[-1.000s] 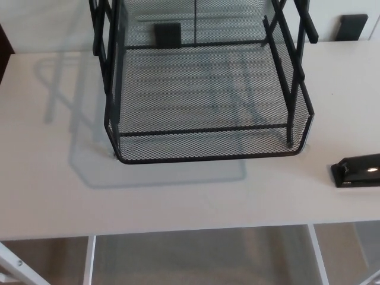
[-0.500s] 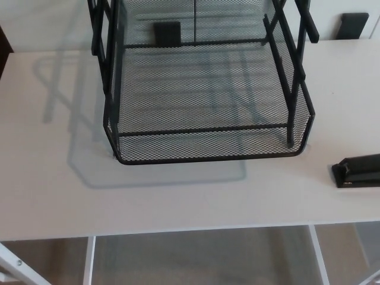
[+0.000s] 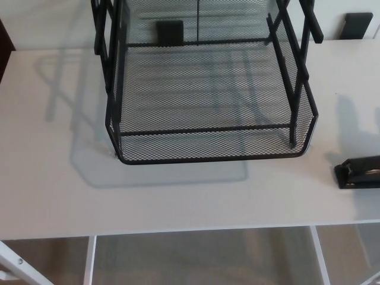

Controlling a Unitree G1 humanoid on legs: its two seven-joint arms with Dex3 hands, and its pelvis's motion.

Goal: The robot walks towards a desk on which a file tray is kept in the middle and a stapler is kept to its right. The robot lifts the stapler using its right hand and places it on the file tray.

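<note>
So, looking down from the head cam: the white desk [image 3: 53,178] fills most of the shot, and the black mesh file tray [image 3: 211,159] sits in the middle, stretching up toward 12 o'clock until the top edge cuts it off. It's the stacked kind, with black uprights along both sides, and the bottom basket has nothing in it, just mesh. The stapler [image 3: 358,172] is black and lies flat on the desk at roughly 4 o'clock from the tray's centre, right at the picture's edge so part of it is cropped. It's near the tray's front right corner but not touching, with bare desk between them. Neither of the robot's hands shows anywhere, so I can't tell whether they're released or clenched, and nothing is grasping the stapler. The tray's shadow [image 3: 77,136] falls on the desk toward 8 to 9 o'clock. There's a small black block [image 3: 169,31] visible through the mesh up at 12 o'clock, and another black block [image 3: 358,25] at around 2 o'clock by the wall. Down at 6 o'clock you can see white desk legs [image 3: 89,261] and beige floor [image 3: 202,255].
</note>
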